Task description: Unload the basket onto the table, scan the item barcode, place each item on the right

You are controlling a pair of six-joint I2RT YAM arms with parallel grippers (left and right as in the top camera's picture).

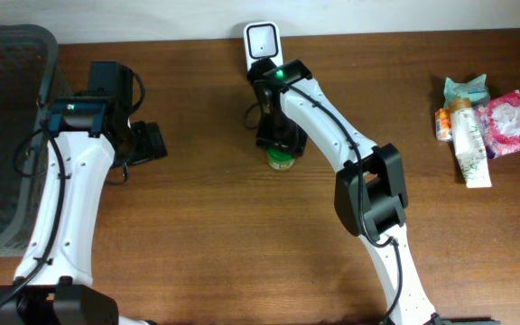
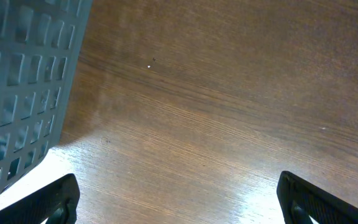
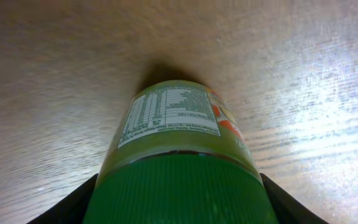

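The item is a jar of green contents with a ribbed green lid (image 3: 173,118), held just over the wooden table; only a sliver of it (image 1: 281,161) shows under the arm in the overhead view. Its label shows a nutrition table; I see no barcode. My right gripper (image 3: 178,205) carries the jar by its lid, and both black fingers (image 3: 73,208) press against the lid's sides. The white scanner (image 1: 262,41) stands at the table's far edge, just behind the jar. My left gripper (image 2: 179,205) is wide open over bare wood, far left of the jar.
A dark plastic basket (image 1: 7,54) fills the far left, close to the left gripper; its grid wall (image 2: 23,74) shows in the left wrist view. Several packaged items (image 1: 481,122), among them a white tube, lie at the right edge.
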